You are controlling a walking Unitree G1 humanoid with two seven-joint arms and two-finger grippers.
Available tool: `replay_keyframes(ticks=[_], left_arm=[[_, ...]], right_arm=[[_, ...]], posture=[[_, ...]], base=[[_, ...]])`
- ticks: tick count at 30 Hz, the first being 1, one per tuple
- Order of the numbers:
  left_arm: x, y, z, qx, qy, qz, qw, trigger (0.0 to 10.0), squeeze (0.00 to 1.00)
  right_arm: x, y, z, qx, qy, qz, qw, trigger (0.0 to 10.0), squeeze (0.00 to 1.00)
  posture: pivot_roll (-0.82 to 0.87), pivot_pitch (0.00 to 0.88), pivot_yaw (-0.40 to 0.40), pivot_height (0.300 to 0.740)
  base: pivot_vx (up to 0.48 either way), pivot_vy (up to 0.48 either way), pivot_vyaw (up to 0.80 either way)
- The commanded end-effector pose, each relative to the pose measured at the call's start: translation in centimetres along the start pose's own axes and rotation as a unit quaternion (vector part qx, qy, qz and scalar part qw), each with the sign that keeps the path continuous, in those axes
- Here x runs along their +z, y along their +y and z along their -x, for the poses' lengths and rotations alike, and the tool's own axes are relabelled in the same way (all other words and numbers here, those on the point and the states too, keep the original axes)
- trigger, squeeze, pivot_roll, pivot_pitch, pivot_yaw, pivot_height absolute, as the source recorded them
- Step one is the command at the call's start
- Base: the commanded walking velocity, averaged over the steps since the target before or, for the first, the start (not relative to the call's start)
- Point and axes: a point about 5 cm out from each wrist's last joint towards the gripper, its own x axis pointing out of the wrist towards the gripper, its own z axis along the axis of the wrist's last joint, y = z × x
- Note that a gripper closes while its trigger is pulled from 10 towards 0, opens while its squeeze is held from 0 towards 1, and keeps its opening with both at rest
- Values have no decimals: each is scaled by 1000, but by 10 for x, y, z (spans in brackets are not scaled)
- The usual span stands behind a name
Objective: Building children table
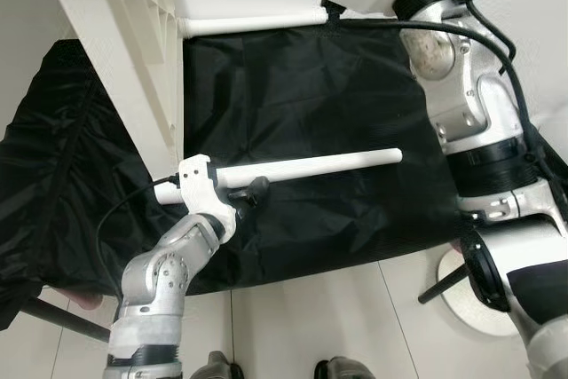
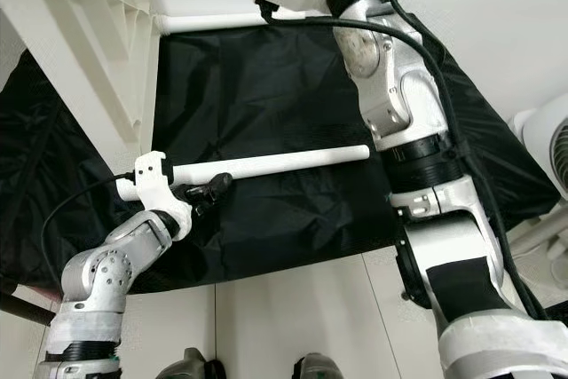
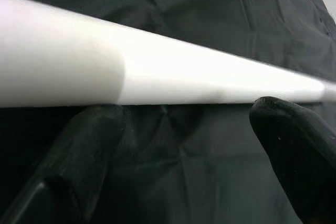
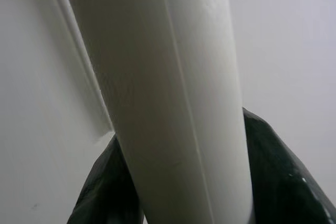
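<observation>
A white tabletop (image 1: pixel 115 24) stands tilted on edge at the upper left, its ribbed underside facing me. One white table leg (image 1: pixel 253 24) juts out from it at the top. My right gripper (image 4: pixel 178 182) is shut on another leg, higher up, a black finger (image 4: pixel 105 187) on each side. A third white leg (image 1: pixel 328 164) lies level over the black cloth (image 1: pixel 311 95). My left gripper (image 1: pixel 253 191) sits at that leg's near end with its fingers (image 3: pixel 79 156) spread wide, and the leg (image 3: pixel 184 77) crosses just above them.
The black cloth covers a table under the parts. A round white stand base (image 1: pixel 470 308) and a white fan (image 2: pixel 550 148) are at the right. Pale floor tiles (image 1: pixel 337 308) lie in front, with my feet at the bottom edge.
</observation>
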Motion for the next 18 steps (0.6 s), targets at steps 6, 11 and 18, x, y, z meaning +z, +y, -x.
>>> replay_keyframes(ticks=[6,11,18], left_arm=[[17,0,-15,39,-38,92,994,10000,0],[22,-6,-22,39,-46,135,989,10000,0],[31,-33,-40,34,-48,212,975,10000,0]], right_arm=[[6,-12,5,-25,23,-66,997,0,0],[4,-11,8,-35,43,-90,994,0,0],[-2,-22,11,-68,90,-132,985,0,0]], posture=[[-120,73,63,740],[-124,74,65,740],[-133,82,75,740]], base=[[0,0,0],[0,0,0],[0,0,0]])
